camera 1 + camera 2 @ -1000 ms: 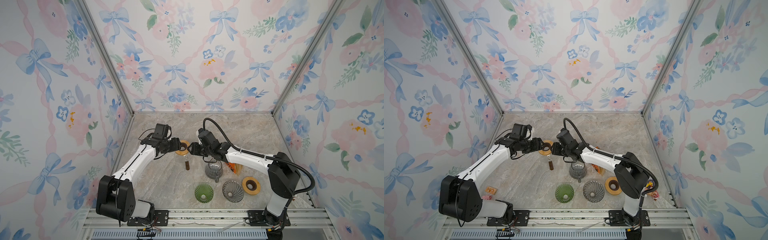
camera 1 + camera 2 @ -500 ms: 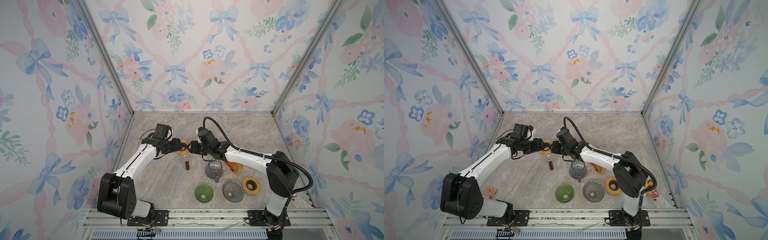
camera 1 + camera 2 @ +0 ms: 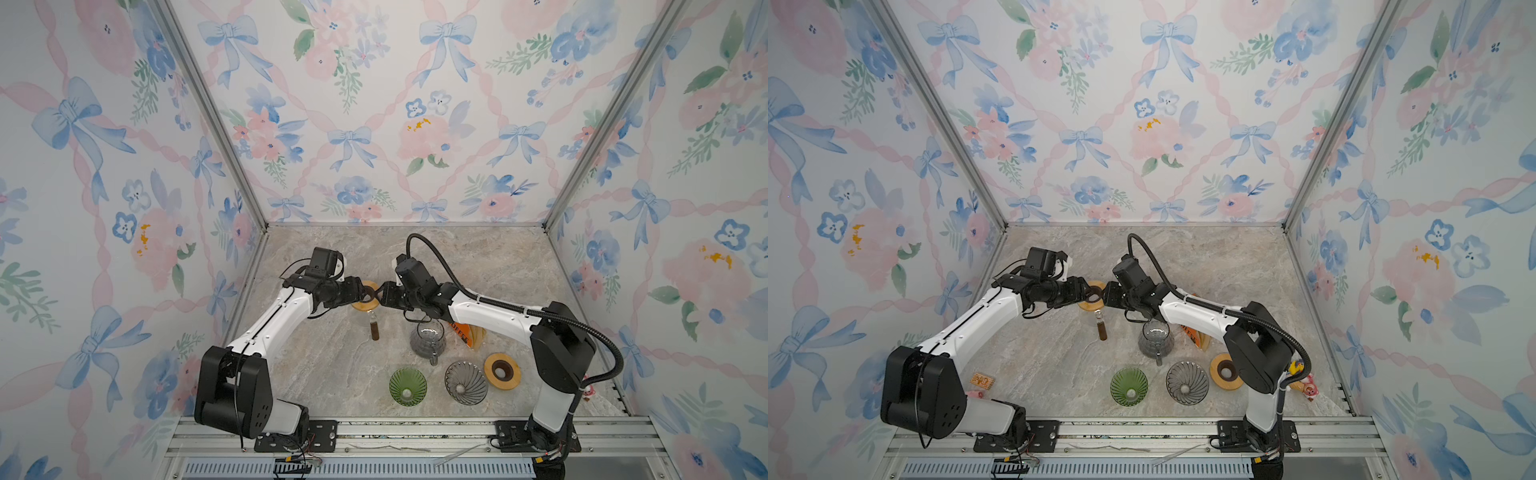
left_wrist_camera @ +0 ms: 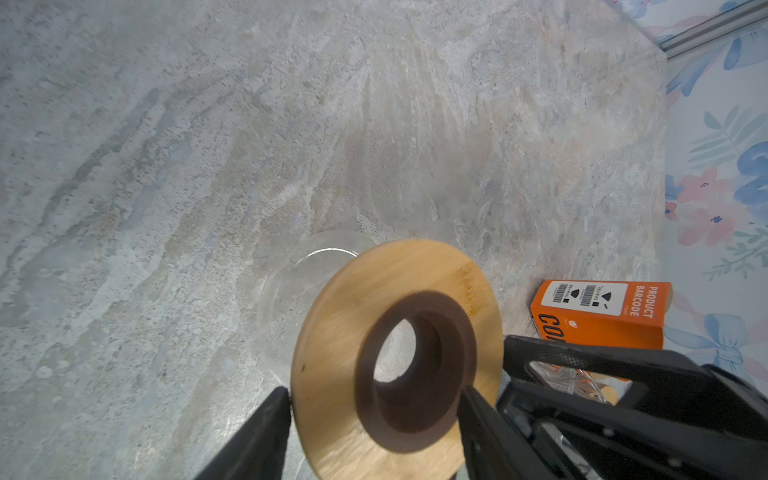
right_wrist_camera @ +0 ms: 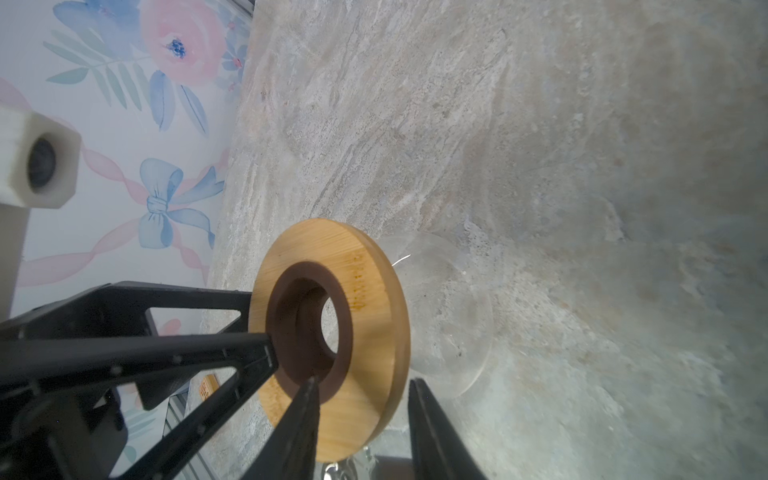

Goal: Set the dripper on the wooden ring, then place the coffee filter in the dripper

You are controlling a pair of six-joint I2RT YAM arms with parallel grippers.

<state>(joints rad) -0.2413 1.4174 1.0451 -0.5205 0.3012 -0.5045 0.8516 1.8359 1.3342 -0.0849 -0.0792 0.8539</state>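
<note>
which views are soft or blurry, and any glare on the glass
Left wrist view: wooden ring slightly soft, thin glare streak on the rim of the glass cone. Right wrist view: tabletop soft, cone barely visible. Both top views: sharp, corners a bit dim.

Tan, brown-ringed dripper [image 4: 345, 332]; orange box [image 4: 598, 328]

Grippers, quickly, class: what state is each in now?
Left gripper: part open at the dripper.
Right gripper: jaws straddle the dripper's collar; grip cannot be told.
</note>
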